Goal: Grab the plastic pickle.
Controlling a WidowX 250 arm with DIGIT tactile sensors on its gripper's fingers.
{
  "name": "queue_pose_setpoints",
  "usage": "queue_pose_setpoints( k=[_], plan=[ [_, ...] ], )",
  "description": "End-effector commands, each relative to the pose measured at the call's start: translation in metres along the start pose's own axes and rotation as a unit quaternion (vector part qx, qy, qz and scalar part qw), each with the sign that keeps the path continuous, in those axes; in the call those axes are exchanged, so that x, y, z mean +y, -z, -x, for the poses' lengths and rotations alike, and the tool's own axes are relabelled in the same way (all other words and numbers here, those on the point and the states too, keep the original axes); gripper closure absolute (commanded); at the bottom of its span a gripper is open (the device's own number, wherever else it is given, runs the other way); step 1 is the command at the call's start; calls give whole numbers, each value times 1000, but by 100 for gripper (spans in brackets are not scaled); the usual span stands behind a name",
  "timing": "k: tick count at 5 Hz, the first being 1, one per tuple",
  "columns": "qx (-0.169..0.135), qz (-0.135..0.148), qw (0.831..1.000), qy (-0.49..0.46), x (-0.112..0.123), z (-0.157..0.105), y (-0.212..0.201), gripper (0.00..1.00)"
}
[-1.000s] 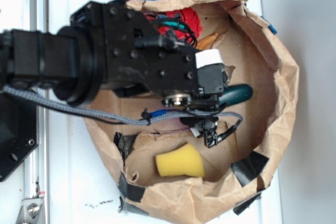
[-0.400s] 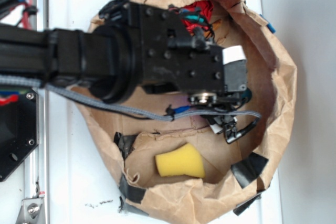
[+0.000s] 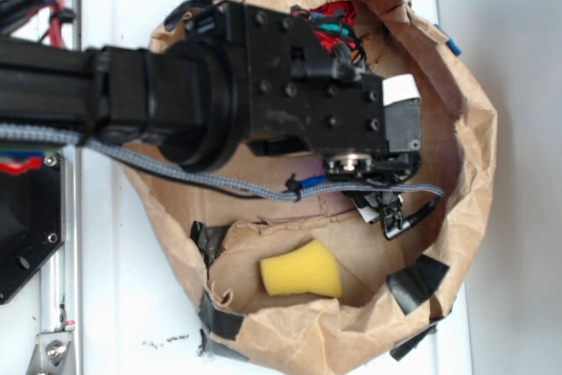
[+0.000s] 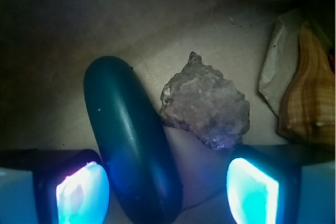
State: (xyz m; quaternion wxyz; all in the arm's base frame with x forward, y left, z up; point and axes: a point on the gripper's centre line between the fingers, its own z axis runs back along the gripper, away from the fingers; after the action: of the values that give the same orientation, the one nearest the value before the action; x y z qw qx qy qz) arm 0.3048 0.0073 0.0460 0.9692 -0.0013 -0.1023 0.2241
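Approach done, grasp outstanding. Plastic pickle (image 4: pixel 131 145) lying on the paper bag (image 3: pixel 457 217) floor just beside a grey rock (image 4: pixel 207 103), unheld. Gripper (image 4: pixel 167 192) reaching down into the bag, jaws wide apart and empty, pickle close against one pad. Closing and lifting remain.

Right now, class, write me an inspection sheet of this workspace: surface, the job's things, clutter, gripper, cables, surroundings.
Surface: crumpled brown paper bowl patched with black and blue tape, on a white table.
Job's things: dark green pickle lying on the paper, nearer one of the fingers; hidden under the arm in the exterior view.
Clutter: yellow sponge; rough grey rock beside the pickle; tan shell at the edge.
Gripper: gripper open, straddling the pickle's near end, not clamped.
Cables: grey braided cable along the arm; red wires at the bowl's top.
Surroundings: metal rail at the left.
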Motion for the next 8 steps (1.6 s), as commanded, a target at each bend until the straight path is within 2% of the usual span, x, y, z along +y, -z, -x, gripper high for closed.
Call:
queue_pose_setpoints(
  k=[1, 4, 5, 6, 8],
  plan=[
    [-23, 16, 1000, 11, -8, -8, -14, 0],
    [7, 8, 999, 33, -20, -1, 5, 0],
    [7, 11, 999, 31, -20, 0, 6, 68],
    [8, 13, 1000, 26, -19, -1, 5, 100],
    [8, 15, 1000, 26, -17, -1, 2, 100]
  ],
)
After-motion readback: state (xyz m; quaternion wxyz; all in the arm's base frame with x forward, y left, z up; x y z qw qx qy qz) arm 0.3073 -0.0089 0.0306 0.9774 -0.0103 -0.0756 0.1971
